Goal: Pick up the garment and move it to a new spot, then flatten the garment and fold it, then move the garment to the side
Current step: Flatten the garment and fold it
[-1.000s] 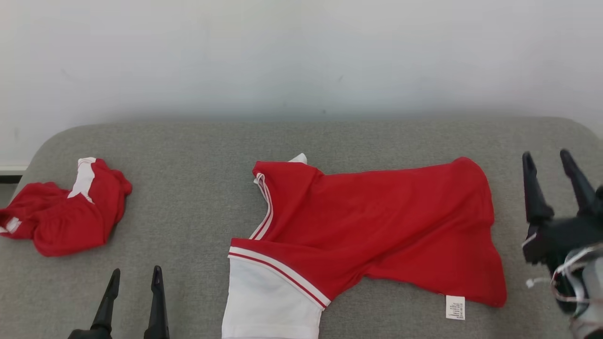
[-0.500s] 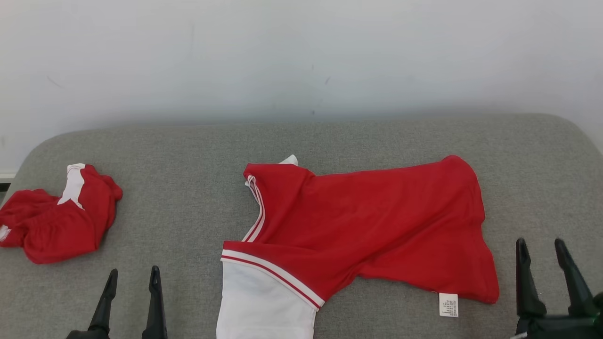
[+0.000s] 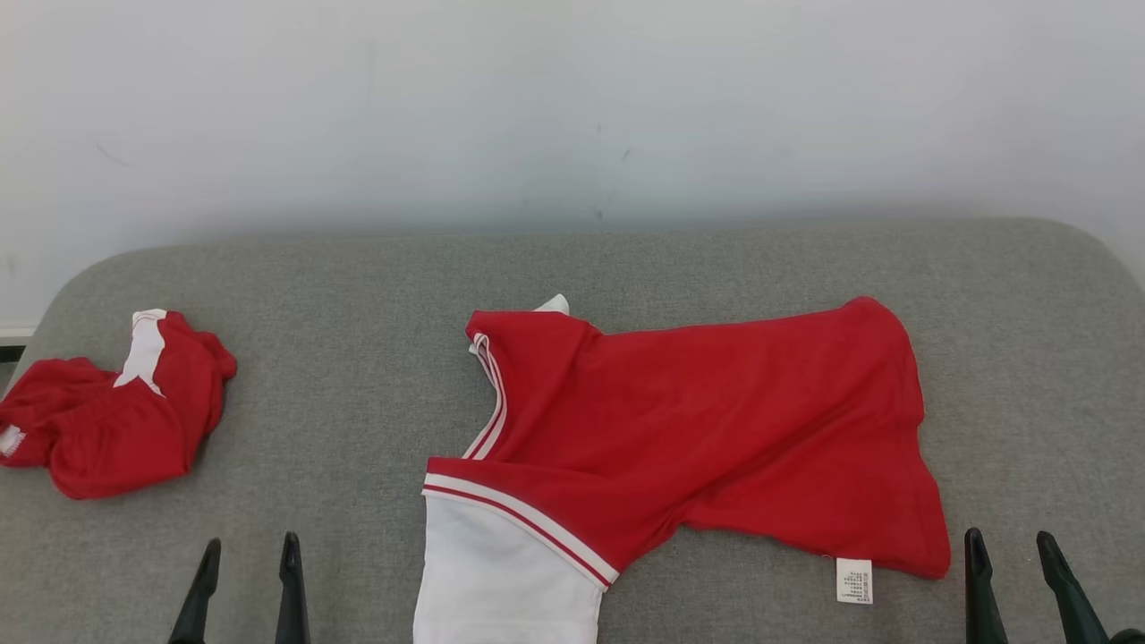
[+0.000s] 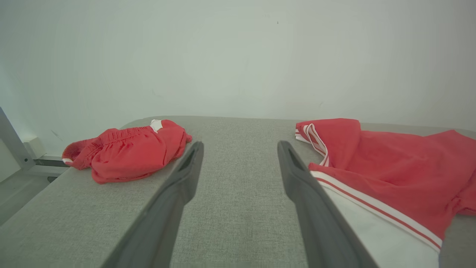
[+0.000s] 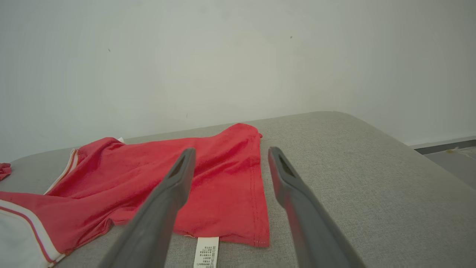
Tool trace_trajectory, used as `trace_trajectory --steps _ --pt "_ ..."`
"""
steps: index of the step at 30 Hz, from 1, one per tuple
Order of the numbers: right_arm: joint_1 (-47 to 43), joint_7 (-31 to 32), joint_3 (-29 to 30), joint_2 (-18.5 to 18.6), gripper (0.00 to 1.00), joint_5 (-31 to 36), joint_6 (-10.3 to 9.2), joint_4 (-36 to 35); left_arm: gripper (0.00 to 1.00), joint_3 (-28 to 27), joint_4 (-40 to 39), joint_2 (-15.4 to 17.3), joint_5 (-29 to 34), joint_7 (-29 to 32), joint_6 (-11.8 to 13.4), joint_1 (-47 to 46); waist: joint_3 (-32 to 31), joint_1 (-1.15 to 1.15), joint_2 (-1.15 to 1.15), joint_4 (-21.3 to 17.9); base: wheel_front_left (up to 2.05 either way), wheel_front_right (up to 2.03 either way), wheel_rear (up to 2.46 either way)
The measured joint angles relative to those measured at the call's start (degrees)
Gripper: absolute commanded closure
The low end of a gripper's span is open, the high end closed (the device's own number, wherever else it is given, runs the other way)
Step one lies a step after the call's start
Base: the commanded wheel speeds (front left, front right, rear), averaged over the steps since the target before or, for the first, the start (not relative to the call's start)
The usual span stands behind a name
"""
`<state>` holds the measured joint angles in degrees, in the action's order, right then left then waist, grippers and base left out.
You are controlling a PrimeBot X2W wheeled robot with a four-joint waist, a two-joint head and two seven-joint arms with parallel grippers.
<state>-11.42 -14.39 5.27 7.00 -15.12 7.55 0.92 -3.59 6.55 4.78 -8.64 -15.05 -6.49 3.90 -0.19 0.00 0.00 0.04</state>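
A red garment [image 3: 707, 438] with a white sleeve and red-and-white striped trim lies spread on the grey padded table [image 3: 376, 295], its white care label at the near right hem. The same garment [image 4: 390, 175] shows in the left wrist view, and the garment [image 5: 208, 178] lies ahead in the right wrist view. My left gripper [image 3: 249, 550] stands open at the lower left, clear of the cloth. At the lower right my right gripper [image 3: 1011, 544] is open, just right of the hem, holding nothing.
A second red garment [image 3: 116, 420], crumpled, sits at the table's left end; the same crumpled garment [image 4: 126, 152] shows in the left wrist view. A pale wall [image 3: 572, 107] rises behind the table. Bare grey surface lies between the two garments and right of the spread one.
My right gripper has come down from beside the garment's right edge to the lower right corner of the head view, still open. The head camera shifted slightly. The garments stay put.
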Motion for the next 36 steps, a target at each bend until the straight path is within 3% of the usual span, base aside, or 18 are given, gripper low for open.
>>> trace_trajectory --steps 5,12,19,34,35,36 --pt "0.44 0.77 -0.29 0.69 0.0 0.22 0.0 1.86 0.0 1.2 2.2 0.05 -0.55 0.0 -0.13 0.77 -0.1 0.0 0.0 -0.27 0.0 0.0 0.0" --pt "3.15 2.26 0.52 3.02 0.0 0.75 0.0 7.39 0.0 8.13 8.79 0.34 -0.94 0.2 -0.65 0.63 1.07 0.0 0.0 -0.26 0.0 0.0 0.0" --pt "8.03 2.19 -0.59 4.74 0.0 0.77 0.0 16.69 0.0 14.83 17.95 0.43 -2.7 0.34 -1.01 -2.8 3.67 0.0 0.01 -0.36 0.0 0.0 0.0" --pt "18.61 -0.05 -7.21 5.69 0.0 -1.12 0.0 35.8 0.0 21.19 30.37 0.99 -8.37 -0.27 -1.02 -11.37 7.51 0.01 0.0 -0.23 0.0 0.0 0.0" --pt "19.02 -0.27 -7.6 5.59 0.25 -1.6 0.0 36.67 0.0 21.68 31.15 0.9 -9.06 -0.49 -1.02 -11.72 7.62 0.01 0.0 -0.18 0.0 0.0 0.0" --pt "19.35 -0.3 -8.0 5.44 0.25 -1.86 0.0 37.51 0.0 22.08 31.84 0.85 -9.5 -0.52 -1.02 -12.19 7.69 0.01 0.0 -0.16 0.0 0.0 0.0"
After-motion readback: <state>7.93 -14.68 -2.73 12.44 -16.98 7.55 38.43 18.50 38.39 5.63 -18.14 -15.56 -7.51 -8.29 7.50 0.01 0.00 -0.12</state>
